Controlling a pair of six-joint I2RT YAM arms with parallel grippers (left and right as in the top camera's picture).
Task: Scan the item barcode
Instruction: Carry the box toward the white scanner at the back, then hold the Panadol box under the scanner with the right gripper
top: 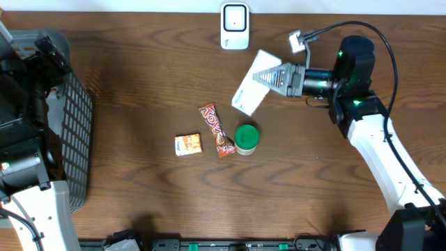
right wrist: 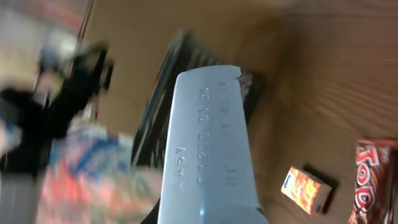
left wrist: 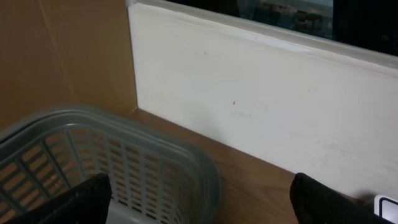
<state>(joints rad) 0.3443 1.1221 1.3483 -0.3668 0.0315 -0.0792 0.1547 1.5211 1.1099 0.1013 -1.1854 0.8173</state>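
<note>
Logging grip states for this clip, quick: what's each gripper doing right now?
Left gripper: open, holding nothing.
Right gripper: closed on the white packet.

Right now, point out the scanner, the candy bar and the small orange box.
scanner [top: 235, 26]: overhead view, middle of its white front.
candy bar [top: 217, 130]: overhead view, middle of the red wrapper.
small orange box [top: 187, 144]: overhead view, centre of its top face.

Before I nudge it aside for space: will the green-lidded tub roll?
Probably not: the green-lidded tub seems upright, so it should slide. It appears to touch the red candy bar, so pushing that way likely moves both.
</note>
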